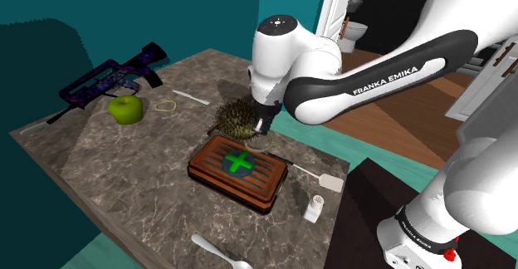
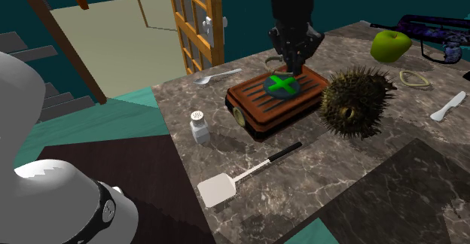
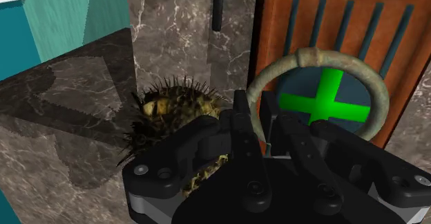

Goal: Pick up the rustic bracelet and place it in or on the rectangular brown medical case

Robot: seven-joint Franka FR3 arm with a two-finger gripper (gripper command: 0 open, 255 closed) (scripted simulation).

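My black gripper point(image 3: 269, 119) is shut on a greenish-tan ring, the bracelet point(image 3: 311, 57), pinching its near rim between the fingers. The ring hangs just above the lid of the brown rectangular case point(image 3: 276, 22), over its green cross. In the shoulder view the gripper point(image 1: 264, 126) points down at the far edge of the case point(image 1: 212, 163). In the second exterior view it point(image 2: 290, 65) stands right over the cross on the case point(image 2: 256, 99).
A spiky brown ball point(image 1: 232, 118) point(image 2: 354, 103) lies close beside the case. Elsewhere on the marble top are a green apple point(image 1: 126, 110), a toy rifle point(image 1: 108, 76), a thin loop point(image 1: 166, 105), a salt shaker point(image 1: 314, 207), a spatula point(image 1: 320, 176) and a spoon point(image 1: 220, 253).
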